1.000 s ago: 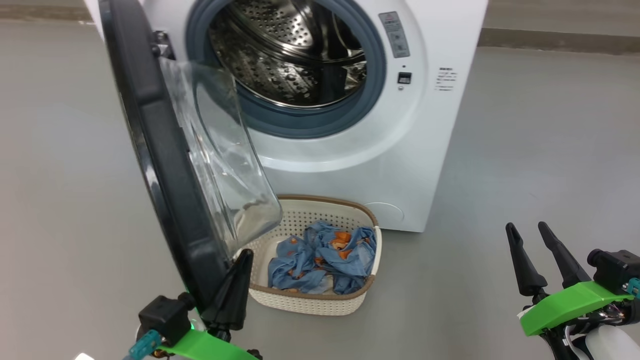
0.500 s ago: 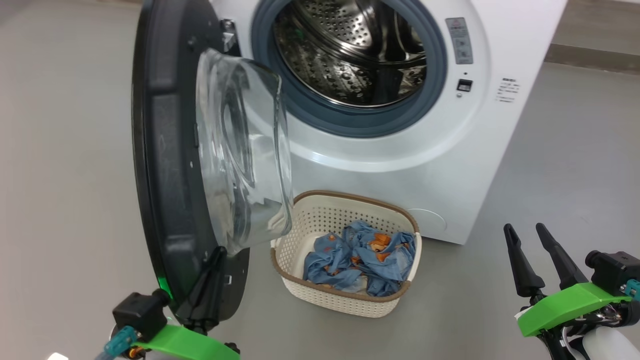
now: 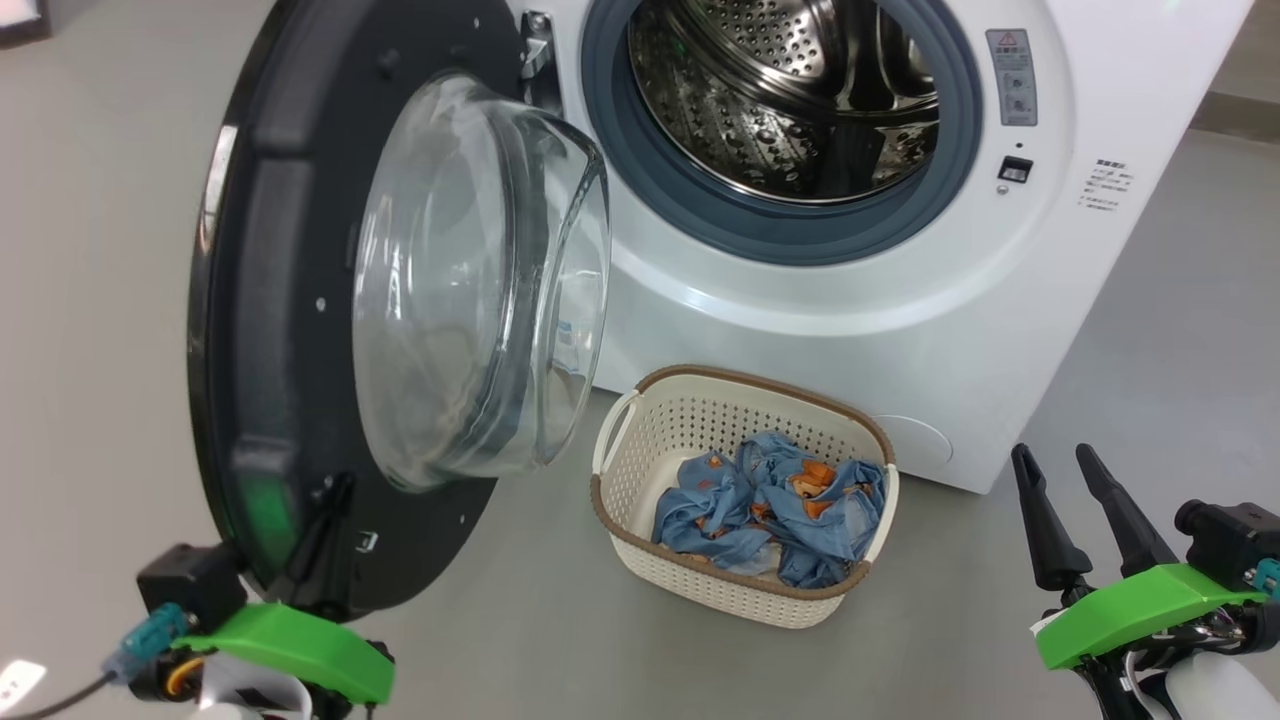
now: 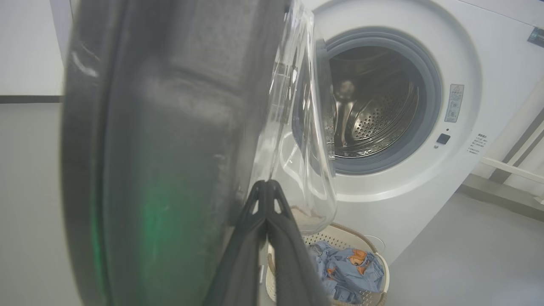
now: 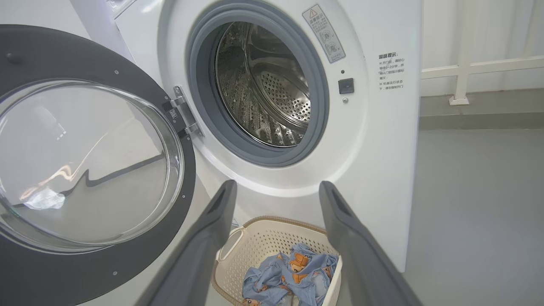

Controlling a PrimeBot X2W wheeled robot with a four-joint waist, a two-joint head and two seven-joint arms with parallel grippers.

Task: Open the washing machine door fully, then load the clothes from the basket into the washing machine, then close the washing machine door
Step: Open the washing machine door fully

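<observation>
The washing machine (image 3: 850,320) stands with its steel drum (image 3: 790,90) exposed. Its round black door (image 3: 270,300) hangs swung out to the left, the glass bowl (image 3: 480,280) facing me. My left gripper (image 3: 335,492) is shut, with its fingertips resting against the lower inner face of the door (image 4: 170,127); the left wrist view has the gripper (image 4: 265,183) pressed there too. The basket (image 3: 740,373) sits on the floor before the machine, holding the blue clothes (image 3: 770,495). My right gripper (image 3: 1052,455) hovers open and empty at the lower right, away from the basket (image 5: 263,242) and the clothes (image 5: 293,276).
Grey floor (image 3: 1150,350) spreads around the machine. A white rail (image 5: 463,68) runs along the wall right of the machine. The door's metal hinge (image 5: 182,112) joins it to the machine's left side.
The door has swung wider open to the left, my shut left gripper moving with it along its lower inner face. The head camera has turned. The right gripper has shifted a little, still open.
</observation>
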